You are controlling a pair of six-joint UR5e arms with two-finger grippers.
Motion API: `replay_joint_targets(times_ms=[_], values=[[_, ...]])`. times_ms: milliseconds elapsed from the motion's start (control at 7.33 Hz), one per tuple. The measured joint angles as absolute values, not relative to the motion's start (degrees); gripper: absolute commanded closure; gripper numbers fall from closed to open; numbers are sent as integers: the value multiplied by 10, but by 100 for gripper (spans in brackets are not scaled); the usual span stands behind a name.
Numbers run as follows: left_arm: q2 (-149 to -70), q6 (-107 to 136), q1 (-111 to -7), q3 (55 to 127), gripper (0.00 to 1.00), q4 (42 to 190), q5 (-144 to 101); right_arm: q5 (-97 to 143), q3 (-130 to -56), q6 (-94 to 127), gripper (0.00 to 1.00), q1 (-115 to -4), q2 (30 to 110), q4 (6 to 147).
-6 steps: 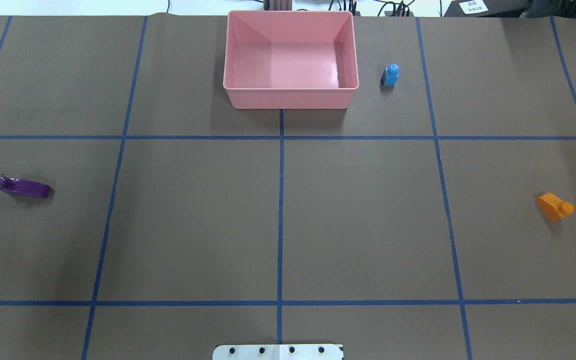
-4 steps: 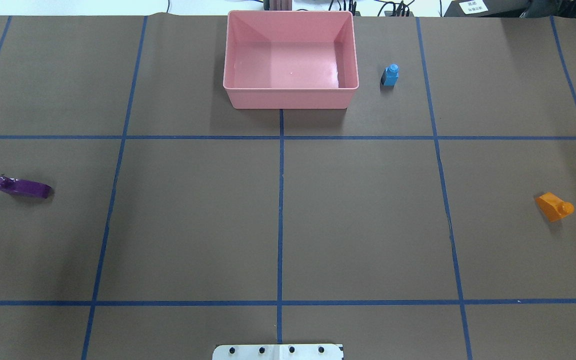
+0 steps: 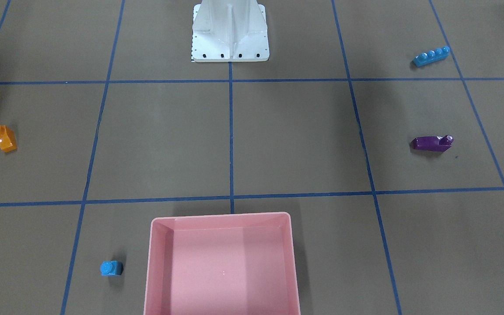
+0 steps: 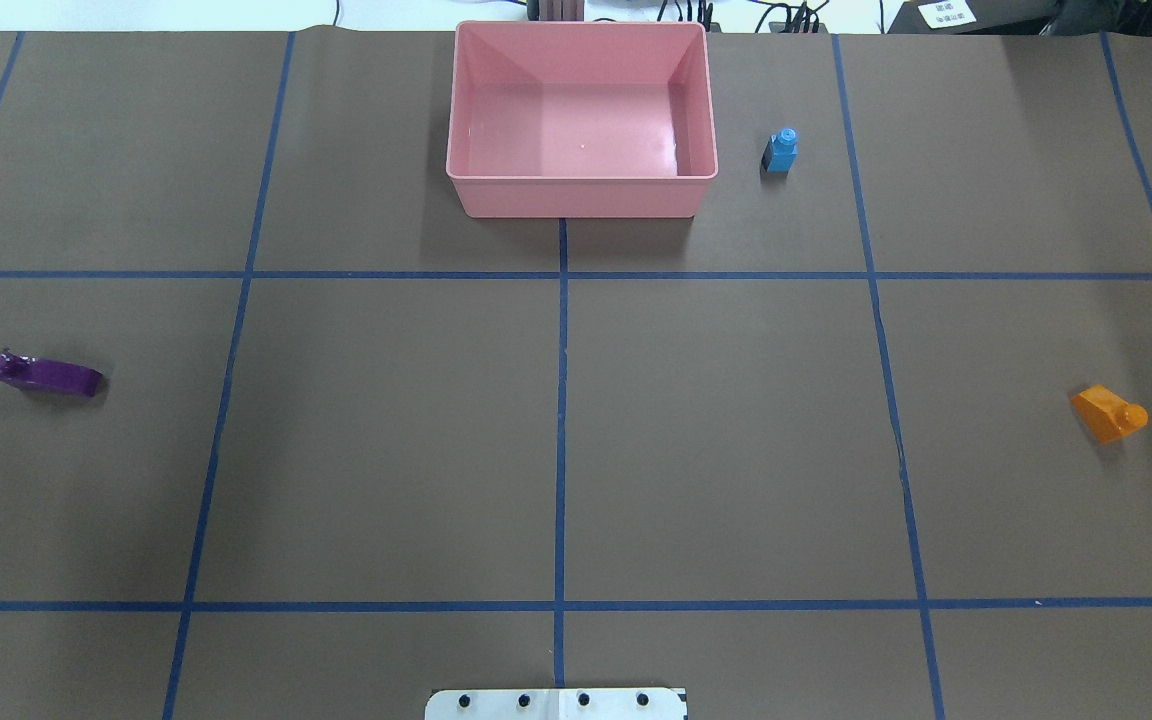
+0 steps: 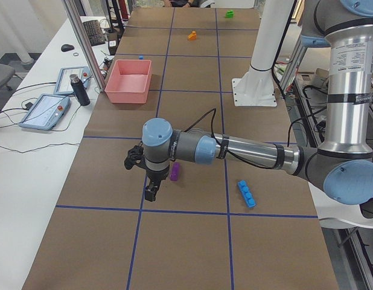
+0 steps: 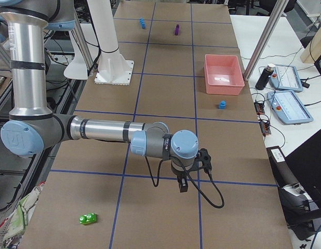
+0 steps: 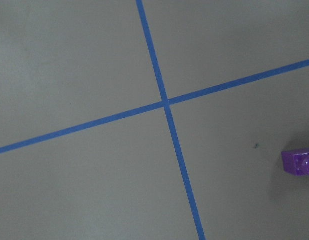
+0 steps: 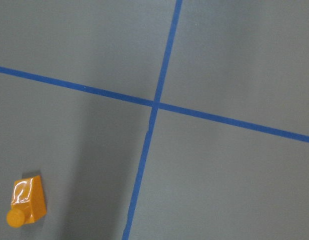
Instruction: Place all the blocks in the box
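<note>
Blue-taped brown paper [image 4: 386, 450] is carrying the shallow pink plastic box [image 4: 581, 197] at its far edge and a glossy purple sloped brick [image 4: 46, 376] well apart, left gripper [image 5: 149, 196] and right gripper [image 6: 183, 187] hovering, openness indiscernible.

blue tape grid [image 4: 561, 400] | blk bottle [image 5: 76, 90] | tablet [image 5: 44, 113] | kbd [image 5: 93, 31]
</note>
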State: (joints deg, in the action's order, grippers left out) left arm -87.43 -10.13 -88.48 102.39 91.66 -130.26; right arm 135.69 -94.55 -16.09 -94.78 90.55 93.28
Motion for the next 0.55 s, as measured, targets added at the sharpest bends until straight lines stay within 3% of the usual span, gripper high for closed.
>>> replay_joint_targets(times_ms=[545], values=[[-872,-81,-883,1035,0,931,-1307,1351,-1035,-91,0,-816,902,914]])
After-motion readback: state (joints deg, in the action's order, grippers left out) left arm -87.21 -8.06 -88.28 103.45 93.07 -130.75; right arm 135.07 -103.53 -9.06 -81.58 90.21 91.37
